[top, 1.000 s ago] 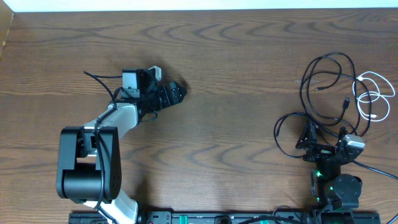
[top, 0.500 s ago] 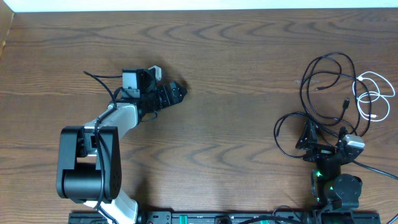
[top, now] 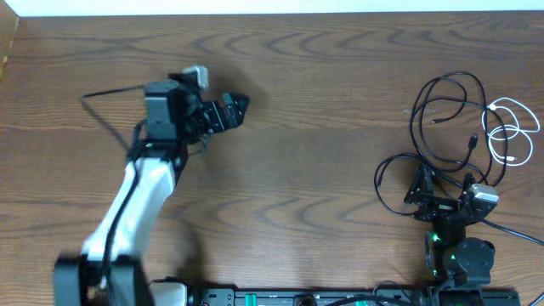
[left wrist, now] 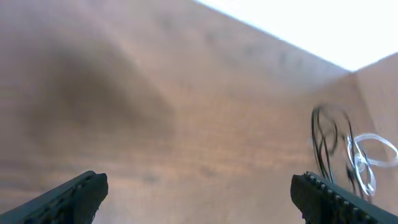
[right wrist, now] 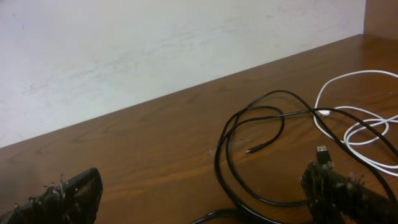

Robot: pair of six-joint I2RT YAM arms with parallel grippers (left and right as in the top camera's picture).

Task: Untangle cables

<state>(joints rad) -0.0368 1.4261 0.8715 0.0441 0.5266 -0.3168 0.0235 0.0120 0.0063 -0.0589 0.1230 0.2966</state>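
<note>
The cables lie in a loose tangle at the right of the table: black cables (top: 442, 110) in overlapping loops and a white cable (top: 510, 136) coiled beside them. My right gripper (top: 444, 189) stands open at the near edge of the tangle. In the right wrist view the black cables (right wrist: 249, 149) run between its spread fingers, with the right gripper (right wrist: 202, 199) open and empty and the white cable (right wrist: 354, 124) further right. My left gripper (top: 231, 110) is open over bare wood at the left. The left wrist view shows the left gripper (left wrist: 199, 202) empty and the black cables (left wrist: 324, 134) far off.
The wooden table (top: 323, 170) stretches between the two arms. A pale wall (right wrist: 155, 50) borders the table's far edge. Thicker black cords (top: 510, 229) trail from the right arm's base. A rail (top: 297, 297) runs along the front edge.
The left arm has lifted and stretched out, carrying its gripper slightly left and toward the far edge. The right arm and the cables have not moved.
</note>
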